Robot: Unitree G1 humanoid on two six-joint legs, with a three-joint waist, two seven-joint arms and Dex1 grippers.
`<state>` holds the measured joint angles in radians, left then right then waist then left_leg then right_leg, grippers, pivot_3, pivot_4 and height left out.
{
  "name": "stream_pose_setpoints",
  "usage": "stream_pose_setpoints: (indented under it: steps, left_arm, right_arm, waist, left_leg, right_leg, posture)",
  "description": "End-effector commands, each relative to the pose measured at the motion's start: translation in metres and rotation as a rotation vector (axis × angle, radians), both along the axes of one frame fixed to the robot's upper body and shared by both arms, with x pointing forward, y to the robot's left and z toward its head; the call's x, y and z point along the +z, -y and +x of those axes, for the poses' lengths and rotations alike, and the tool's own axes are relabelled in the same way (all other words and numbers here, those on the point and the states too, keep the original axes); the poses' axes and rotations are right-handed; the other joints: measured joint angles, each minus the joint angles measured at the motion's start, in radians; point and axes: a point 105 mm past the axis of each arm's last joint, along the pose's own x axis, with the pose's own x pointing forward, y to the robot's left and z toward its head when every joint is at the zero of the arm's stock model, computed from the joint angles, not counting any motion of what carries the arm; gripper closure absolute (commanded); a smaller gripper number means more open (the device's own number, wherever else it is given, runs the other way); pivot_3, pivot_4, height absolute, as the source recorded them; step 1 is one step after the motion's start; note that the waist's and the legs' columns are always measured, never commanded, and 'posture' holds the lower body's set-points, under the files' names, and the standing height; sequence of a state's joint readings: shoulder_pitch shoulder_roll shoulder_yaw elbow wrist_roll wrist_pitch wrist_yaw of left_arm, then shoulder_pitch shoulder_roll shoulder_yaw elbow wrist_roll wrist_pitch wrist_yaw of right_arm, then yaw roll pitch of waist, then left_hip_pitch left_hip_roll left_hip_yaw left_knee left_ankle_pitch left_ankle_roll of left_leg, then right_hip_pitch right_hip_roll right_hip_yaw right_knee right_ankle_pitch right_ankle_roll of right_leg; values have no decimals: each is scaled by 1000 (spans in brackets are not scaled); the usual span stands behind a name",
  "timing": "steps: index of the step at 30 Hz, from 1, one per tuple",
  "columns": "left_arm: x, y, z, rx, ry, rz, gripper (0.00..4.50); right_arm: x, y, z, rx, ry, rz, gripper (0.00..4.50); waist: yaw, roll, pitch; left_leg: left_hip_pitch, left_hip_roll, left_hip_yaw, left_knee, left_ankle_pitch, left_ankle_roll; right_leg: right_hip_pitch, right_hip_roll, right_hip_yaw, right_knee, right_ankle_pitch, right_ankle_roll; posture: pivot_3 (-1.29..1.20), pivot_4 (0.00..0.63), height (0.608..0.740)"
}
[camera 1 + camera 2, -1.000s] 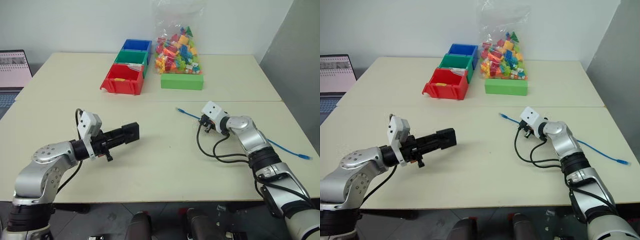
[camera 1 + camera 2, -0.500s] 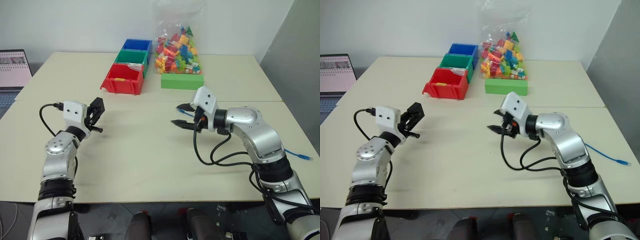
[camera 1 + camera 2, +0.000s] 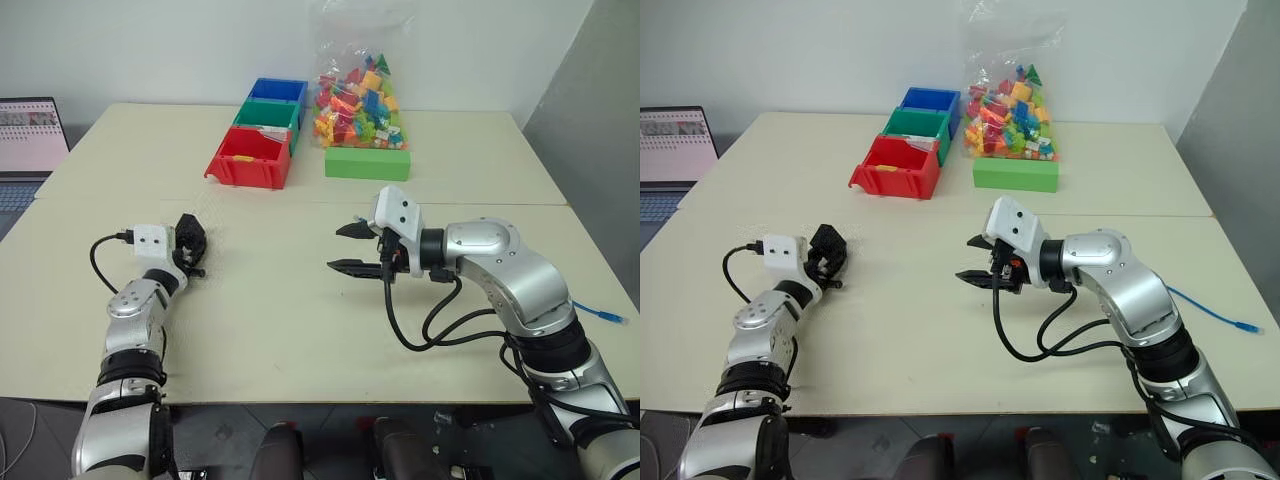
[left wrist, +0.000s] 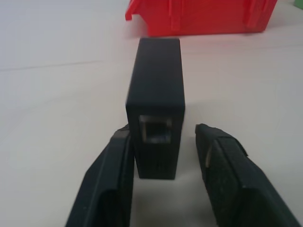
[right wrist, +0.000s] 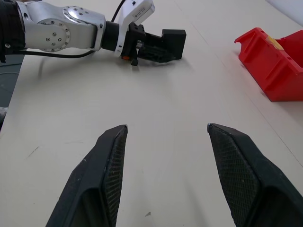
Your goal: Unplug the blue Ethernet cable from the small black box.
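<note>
- Since a second ago the left gripper (image 4: 163,156) has been swung out toward the table's (image 3: 300,320) left edge and lowered; the small black box (image 4: 156,99) is now set on the tabletop, and the fingers (image 4: 222,175) have been loosened, a gap showing on one side.
- The right gripper (image 3: 345,248) has been drawn away from the blue Ethernet cable (image 3: 600,313) toward the table's middle, jaws spread wide and empty.
- The cable is left near the right edge, unplugged and well apart from the box.
- Three bins are counted by the far edge: the red bin (image 3: 247,158), the green bin (image 3: 265,115) and the blue bin (image 3: 277,91); also one bag of toy blocks (image 3: 360,95) and one green block (image 3: 366,162).
- The box's empty socket (image 4: 155,129) is shown in the left wrist view.
- In the right wrist view the left gripper is seen from the side, with the box at its fingertips.
</note>
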<state>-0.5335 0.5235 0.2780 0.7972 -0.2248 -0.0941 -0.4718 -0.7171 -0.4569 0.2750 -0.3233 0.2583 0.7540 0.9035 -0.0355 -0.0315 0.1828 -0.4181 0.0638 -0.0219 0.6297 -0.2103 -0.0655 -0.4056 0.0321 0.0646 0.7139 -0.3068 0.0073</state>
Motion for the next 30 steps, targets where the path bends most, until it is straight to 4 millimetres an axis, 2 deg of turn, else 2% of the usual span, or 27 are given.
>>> stream_pose_setpoints:
  steps: [1, 6, 11, 13, 17, 21, 25, 30]
  left_arm:
    - [8, -4, -3, 0, 30, 11, 1467]
    - [12, -13, -18, 22, 12, 34, 368]
    - [20, -15, -46, -29, -79, 117, 368]
    - [32, -11, -63, -104, -100, 164, 368]
    - [56, -7, -85, -197, -100, 225, 368]
    - [93, -4, -101, -328, -114, 244, 368]
    - [115, -3, -107, -383, -125, 264, 368]
    - [122, 2, -108, -426, -119, 258, 368]
  right_arm:
    - [8, -2, -4, 15, 30, 15, 1645]
    - [6, -1, -3, 1, 32, 20, 1645]
    - [-5, 15, 1, -60, 15, 16, 1645]
    - [-9, 26, 2, -93, 13, 24, 1645]
    - [-11, 49, 4, -129, 16, 42, 1645]
    - [-2, 85, 8, -157, 10, 61, 1645]
    - [5, 100, 10, -157, -16, 61, 1645]
    - [7, 101, 10, -148, -25, 62, 1645]
  waist:
    - [0, 0, 0]
    - [-5, 0, 0]
    - [-11, -1, -1]
    - [-14, -1, -1]
    - [-14, -1, 0]
    - [-10, -1, 0]
    - [-13, 0, 2]
    - [-22, 1, 2]
  left_leg:
    - [0, 0, 0, 0, 0, 0]
    - [0, 0, 0, 0, 0, 0]
    - [1, 1, 0, 0, 0, 0]
    - [1, 1, 0, 0, 0, 0]
    - [0, 1, 0, -1, 0, 0]
    - [1, 0, -1, -1, 0, 0]
    - [2, 0, 1, -1, 0, 0]
    - [2, 1, 1, -2, 0, 0]
  right_leg:
    - [0, 0, 0, 0, 0, 0]
    - [0, 0, 0, 0, 0, 0]
    - [0, 0, 1, 0, 0, 0]
    - [0, 0, 1, 0, 0, 0]
    - [0, -1, 2, 0, -1, 1]
    - [0, -1, 2, -1, -3, 4]
    - [0, -1, 1, -1, -3, 4]
    - [-1, 0, 3, -1, -4, 3]
  posture:
    - [0, 150, 740]
    - [0, 150, 740]
    - [0, 150, 740]
    - [0, 150, 740]
    - [0, 150, 740]
    - [0, 150, 740]
    - [0, 150, 740]
    - [0, 150, 740]
